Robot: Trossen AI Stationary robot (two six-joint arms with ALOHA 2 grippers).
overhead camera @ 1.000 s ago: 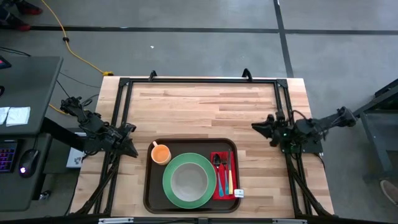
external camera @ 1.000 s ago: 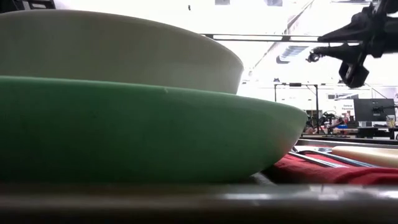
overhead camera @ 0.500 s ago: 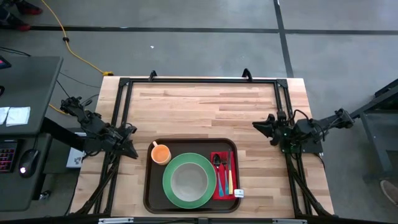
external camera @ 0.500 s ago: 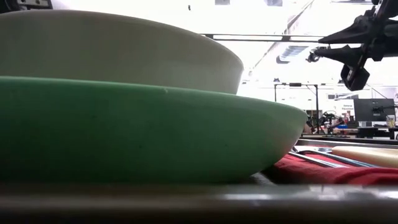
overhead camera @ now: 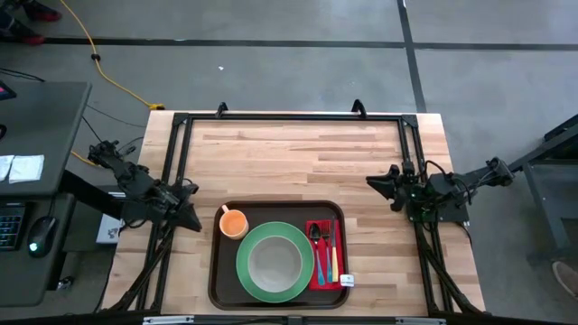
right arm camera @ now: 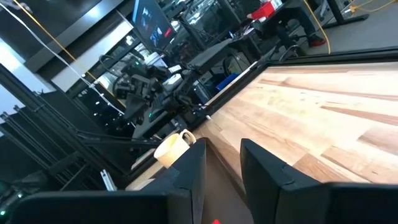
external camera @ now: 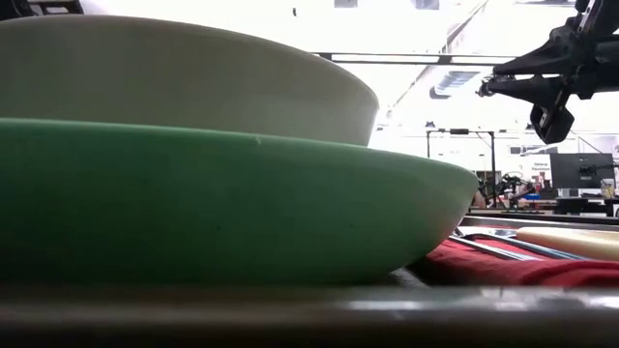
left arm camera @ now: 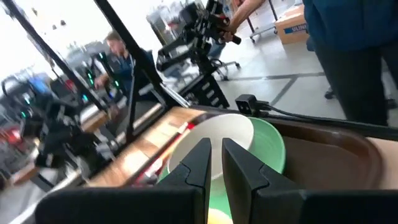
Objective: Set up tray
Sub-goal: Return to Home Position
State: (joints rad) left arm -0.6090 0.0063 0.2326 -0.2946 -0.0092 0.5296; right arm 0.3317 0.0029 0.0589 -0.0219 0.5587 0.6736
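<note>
Checking the end state: the tray (overhead camera: 219,271) lies flat on the wooden table (overhead camera: 298,162), loaded.

Load on the tray:
- green plate (overhead camera: 247,262) at the tray's middle, with a pale bowl (overhead camera: 275,262) on it
- orange cup (overhead camera: 234,222) in the tray's far left corner
- red napkin (overhead camera: 342,236) along the tray's right side, with the cutlery (overhead camera: 325,248) on it

Grippers:
- left gripper (overhead camera: 191,218) is just off the tray's far left corner, clear of the rim. A thin gap shows between the fingers, which hold nothing.
- right gripper (overhead camera: 372,183) is beyond the tray's far right corner, raised and well apart. The fingers are parted wider and are also empty.

Handling, my judgement:
- The tray looks stiff and smooth, probably hard plastic.
- It is heavy now, and most of the weight sits under the plate and bowl.
- The crockery could slide or chip if the tray tips.
- Best hold is the raised rim at both short ends, one gripper each, lifted level.
- A single-sided grip would likely tilt it.

Surface: pale butcher-block wood, framed by black rails beyond the tray.

Room:
- grey concrete floor behind the tray, with a yellow cable across it
- a desk with a keyboard left of the tray
- a person stands in the room past the tray, seen from the left wrist
</note>
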